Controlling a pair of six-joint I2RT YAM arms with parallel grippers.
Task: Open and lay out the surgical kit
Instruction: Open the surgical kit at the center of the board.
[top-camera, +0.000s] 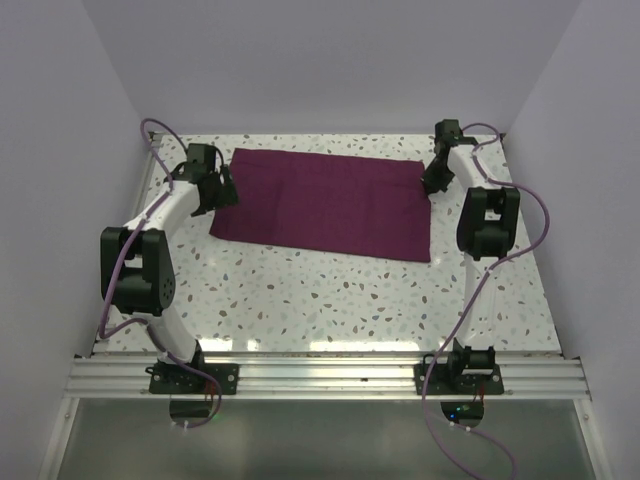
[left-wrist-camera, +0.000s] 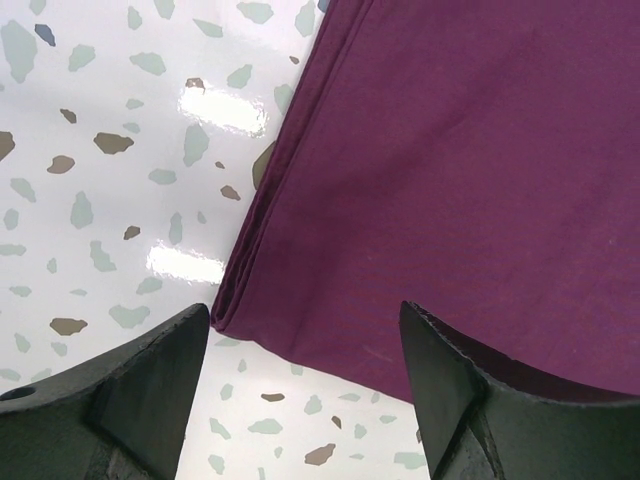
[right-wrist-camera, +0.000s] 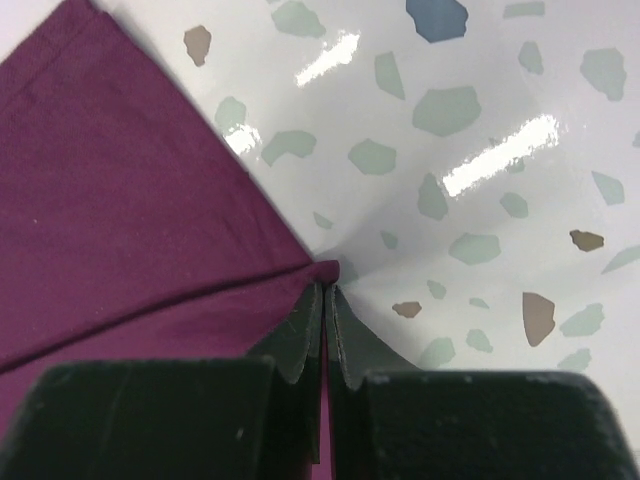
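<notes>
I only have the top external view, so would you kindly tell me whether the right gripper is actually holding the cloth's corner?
Observer: Yes. In the right wrist view the right gripper is shut, with the corner of the purple cloth pinched between its tips.
Operator: Thank you. How does the left one stand?
Observer: The left gripper is open, spread to either side of a cloth corner and not closed on it. The left wrist view also shows stacked folded layers along that edge.
</notes>
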